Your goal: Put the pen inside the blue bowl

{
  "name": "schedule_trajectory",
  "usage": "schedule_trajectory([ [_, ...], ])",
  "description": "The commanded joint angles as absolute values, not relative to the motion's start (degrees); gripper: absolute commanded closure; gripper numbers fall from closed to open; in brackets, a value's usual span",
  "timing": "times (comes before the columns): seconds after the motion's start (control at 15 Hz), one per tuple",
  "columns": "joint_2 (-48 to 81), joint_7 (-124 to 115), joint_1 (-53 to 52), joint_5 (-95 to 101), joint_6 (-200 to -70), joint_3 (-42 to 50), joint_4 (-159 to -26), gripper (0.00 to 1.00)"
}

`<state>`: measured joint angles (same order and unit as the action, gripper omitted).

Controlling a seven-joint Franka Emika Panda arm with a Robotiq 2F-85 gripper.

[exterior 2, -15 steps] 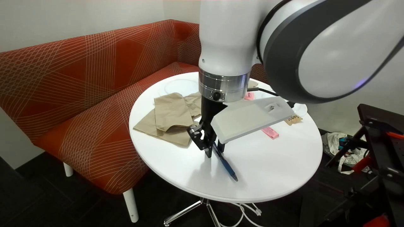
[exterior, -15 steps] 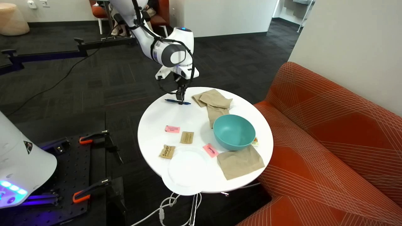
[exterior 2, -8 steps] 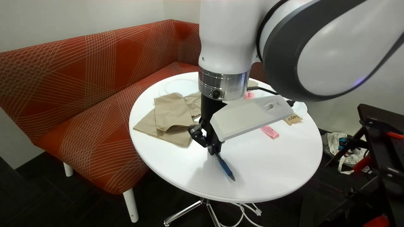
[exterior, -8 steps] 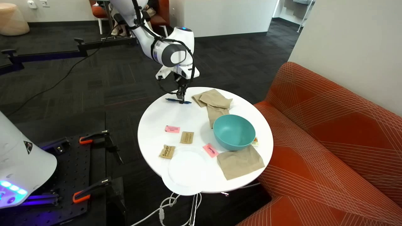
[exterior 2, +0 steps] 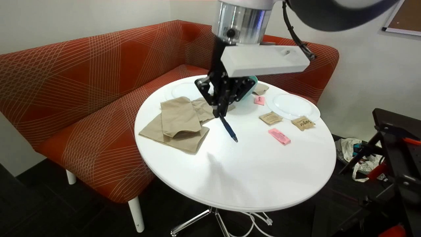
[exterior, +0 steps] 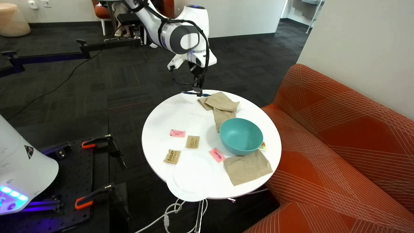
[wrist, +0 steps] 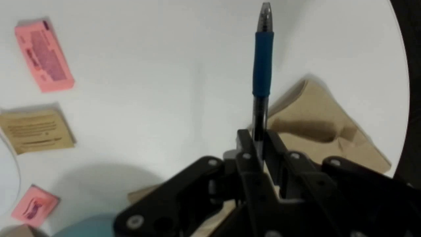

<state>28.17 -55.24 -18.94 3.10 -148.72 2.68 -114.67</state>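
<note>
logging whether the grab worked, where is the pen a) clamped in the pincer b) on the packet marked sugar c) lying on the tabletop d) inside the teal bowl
A, since the wrist view shows the blue-grip pen clamped in the pincer, and an exterior view shows it held up above the white tabletop.

- Pen (wrist: 262,62): dark blue grip, blackish barrel, smoky grey tip.
- Bowl (exterior: 241,136): plain teal, inside and out.
- Gripper (wrist: 258,135): black, dotted with pale grey.
- Arm (exterior: 199,16): white, dark grey band.
- Table (exterior: 168,116): white.
- Plate (exterior: 192,176), near in an exterior view: white too.
- Pink packets (wrist: 44,57): darker print.
- Tan packets (exterior: 192,141): dark lettering.
- Napkins (exterior: 248,166): plain tan.
- Couch (exterior 2: 92,89), left in an exterior view: red-orange, crisscrossed with thin pale lines.
</note>
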Motion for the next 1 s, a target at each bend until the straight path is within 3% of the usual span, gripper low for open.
schedule_trajectory([
  [0.0, 21.6, -54.1, -16.6, 4.9, -147.1, 4.6, -118.4, 0.96],
  [0.93, 23.9, -40.2, -4.9, 8.5, -149.0, 9.0, -113.1, 0.96],
])
